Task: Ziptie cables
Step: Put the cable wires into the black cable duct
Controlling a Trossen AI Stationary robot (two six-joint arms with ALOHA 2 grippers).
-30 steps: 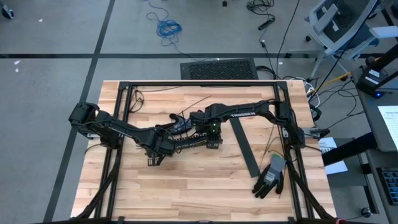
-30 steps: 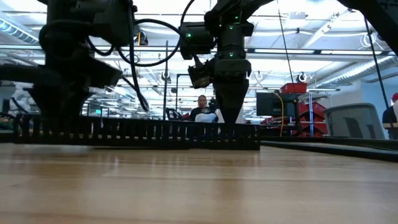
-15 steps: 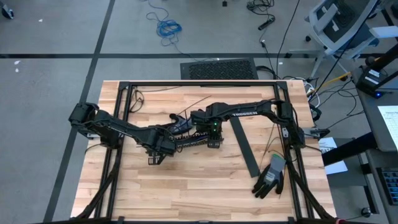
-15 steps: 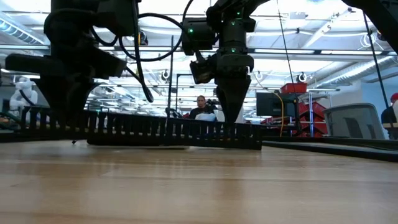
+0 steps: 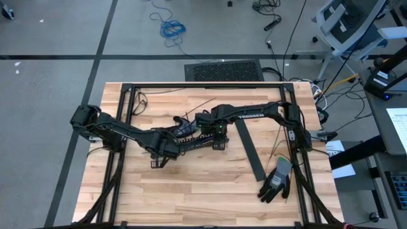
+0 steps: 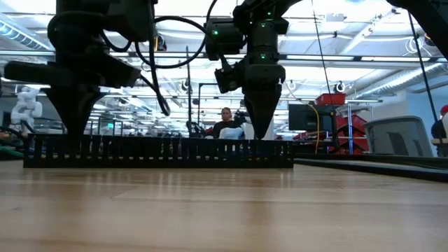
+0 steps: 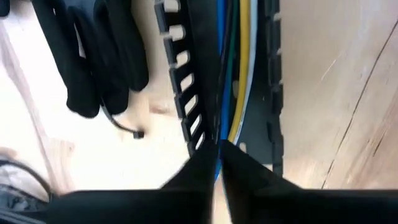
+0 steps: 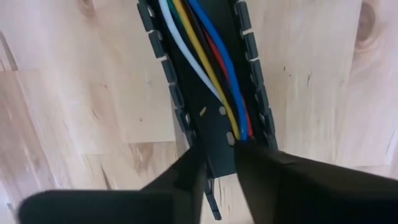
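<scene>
A black slotted duct [image 5: 191, 145] lies on the wooden table. The cables [image 8: 199, 50] run along inside it: white, yellow, green, red and blue wires. My left gripper [image 7: 217, 149] points down into the duct's left end [image 6: 42, 150] and is shut on the wires. My right gripper [image 8: 219, 158] points down into the duct's right end [image 6: 280, 152]. Its fingers stand a narrow gap apart, with only the duct's floor and wall showing between them. In the low view, the tips of both grippers are hidden behind the duct's wall. My left gripper pinches the wires [image 7: 221, 127] between its two fingers, close to the duct's left end. The fingers come from above and lie across the wires. The wires stay down in the duct, which rests on the table. My right gripper stands with the wires' cut ends [image 8: 239, 132] vanishing under the tip of one finger [image 8: 267, 168]. Whether it touches them or the duct, I cannot tell.
A black metal frame [image 5: 203, 84] borders the table. A loose black strip [image 5: 249, 149] lies right of the duct. A black glove [image 5: 276, 181] lies at the near right. Black glove fingers [image 7: 99, 56] and a thin black tie [image 7: 121, 121] lie beside the duct's left end.
Half a second ago the duct's left end stood tipped up off the table. It now lies level again. In the low view, the outlines of both grippers above the duct have gone from blunt to pointed.
</scene>
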